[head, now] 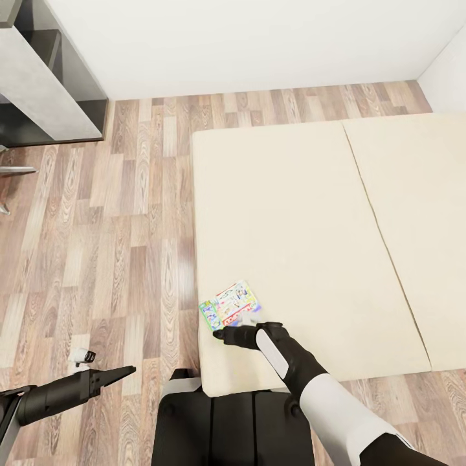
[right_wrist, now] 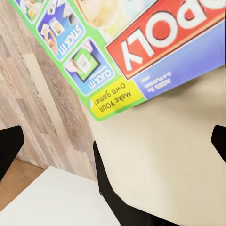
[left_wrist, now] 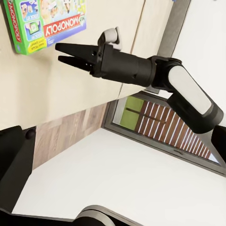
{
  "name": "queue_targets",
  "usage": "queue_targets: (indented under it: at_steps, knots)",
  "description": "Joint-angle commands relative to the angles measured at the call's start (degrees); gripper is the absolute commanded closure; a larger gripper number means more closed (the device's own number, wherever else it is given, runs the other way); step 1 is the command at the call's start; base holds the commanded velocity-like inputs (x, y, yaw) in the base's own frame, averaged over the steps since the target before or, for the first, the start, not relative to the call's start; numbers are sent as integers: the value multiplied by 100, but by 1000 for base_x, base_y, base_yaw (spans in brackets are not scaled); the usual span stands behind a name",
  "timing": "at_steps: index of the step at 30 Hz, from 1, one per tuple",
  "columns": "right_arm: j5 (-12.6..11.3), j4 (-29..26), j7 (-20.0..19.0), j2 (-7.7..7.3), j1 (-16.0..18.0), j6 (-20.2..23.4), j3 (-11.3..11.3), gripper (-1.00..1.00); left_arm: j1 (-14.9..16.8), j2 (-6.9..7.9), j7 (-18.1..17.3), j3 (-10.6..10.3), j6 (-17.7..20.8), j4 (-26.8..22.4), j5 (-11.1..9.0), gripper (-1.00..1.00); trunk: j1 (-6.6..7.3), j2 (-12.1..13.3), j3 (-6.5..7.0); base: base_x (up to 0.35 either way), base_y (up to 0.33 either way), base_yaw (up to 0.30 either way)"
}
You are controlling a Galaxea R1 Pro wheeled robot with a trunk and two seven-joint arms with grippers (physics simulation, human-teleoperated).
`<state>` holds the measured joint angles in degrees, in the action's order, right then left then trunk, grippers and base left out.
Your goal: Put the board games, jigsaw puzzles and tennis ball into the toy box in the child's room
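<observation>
One board game [head: 228, 304], a white-and-green Monopoly box, lies flat near the front left corner of the bed [head: 291, 213]. My right gripper [head: 219, 334] hovers just short of the box's near edge, open and empty. The left wrist view catches this gripper [left_wrist: 57, 52] from the side, pointing at the box [left_wrist: 44, 21]. In the right wrist view the box [right_wrist: 132, 52] lies ahead on the beige mattress [right_wrist: 174, 155], its green edge nearest. My left gripper [head: 131, 370] hangs open over the floor, left of the bed. The toy box, table, jigsaw puzzles and tennis ball are out of view.
Wooden floor [head: 97, 226] runs left of the bed and behind it to the white wall. A dark grey cabinet [head: 45, 77] stands at the far left corner. My own base [head: 226, 421] is against the bed's near edge. A window [left_wrist: 141, 113] shows beyond the bed.
</observation>
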<state>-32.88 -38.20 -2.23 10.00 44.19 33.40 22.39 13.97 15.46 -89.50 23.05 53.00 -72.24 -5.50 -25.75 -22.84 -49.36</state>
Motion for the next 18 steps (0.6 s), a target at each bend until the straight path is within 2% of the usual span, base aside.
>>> queue_targets:
  at_steps: [1,10,18]
  knots:
    - [19,-3,-25,0,2,-10,0,-100,1,1,-24,3,61,-1,5,-100,-3,-9,-6,0,0,0]
    - [34,-11,-455,0,2,-91,2,-100,1,1,-23,1,61,-4,5,-100,-3,-9,-6,0,0,0]
    - [42,-12,-540,0,2,-112,2,-100,1,1,-23,2,61,-3,5,-100,-3,-9,-6,0,0,0]
